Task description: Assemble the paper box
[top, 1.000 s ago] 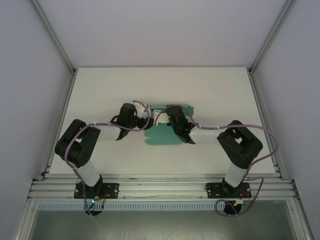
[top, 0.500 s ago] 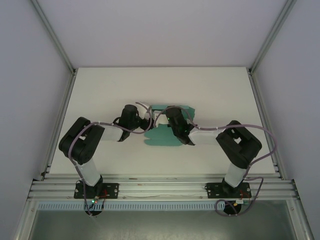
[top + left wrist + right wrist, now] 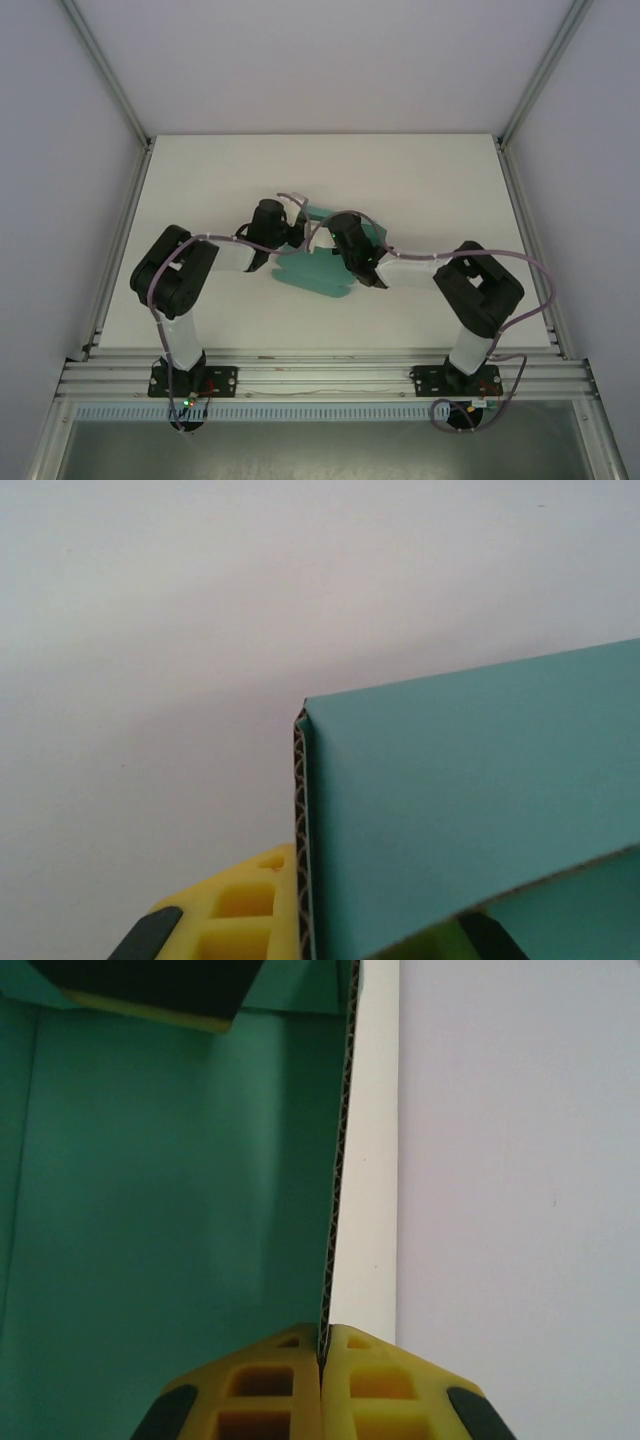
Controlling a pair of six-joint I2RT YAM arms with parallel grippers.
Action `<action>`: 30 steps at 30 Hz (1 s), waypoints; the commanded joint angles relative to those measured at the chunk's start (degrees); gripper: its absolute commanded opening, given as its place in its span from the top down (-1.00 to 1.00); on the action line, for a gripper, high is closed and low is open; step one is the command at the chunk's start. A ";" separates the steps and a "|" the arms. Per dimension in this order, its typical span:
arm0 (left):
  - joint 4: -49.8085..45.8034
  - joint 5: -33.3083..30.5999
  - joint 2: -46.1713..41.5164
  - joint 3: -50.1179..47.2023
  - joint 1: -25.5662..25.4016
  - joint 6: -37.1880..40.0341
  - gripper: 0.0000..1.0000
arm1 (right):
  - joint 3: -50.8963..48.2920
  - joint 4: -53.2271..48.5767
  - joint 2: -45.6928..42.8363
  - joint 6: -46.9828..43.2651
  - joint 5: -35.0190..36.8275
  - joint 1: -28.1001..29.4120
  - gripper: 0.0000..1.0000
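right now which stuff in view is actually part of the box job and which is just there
Part of the job:
- paper box, teal card, half-folded
- left gripper, shut on one box wall
- right gripper, shut on a wall's edge

Just there:
- white table
- metal rail at the near edge
- purple cables on the arms

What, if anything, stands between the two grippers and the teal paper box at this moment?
Nothing visible does. The right gripper is shut directly on the edge of one panel of the paper box, and the left gripper is shut on a folded flap of it.
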 commanded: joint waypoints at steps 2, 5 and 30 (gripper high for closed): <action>-0.30 -11.73 2.16 0.45 -0.78 -4.53 1.00 | 0.85 -6.76 0.90 5.78 -2.50 0.64 1.00; 0.07 -21.41 3.47 0.48 -2.73 -6.20 1.00 | 1.60 -7.01 1.24 9.73 -2.19 0.71 1.00; 10.92 -5.73 4.52 -5.23 -4.82 0.79 1.00 | 5.92 -30.30 -15.29 34.27 -21.08 -7.59 -0.52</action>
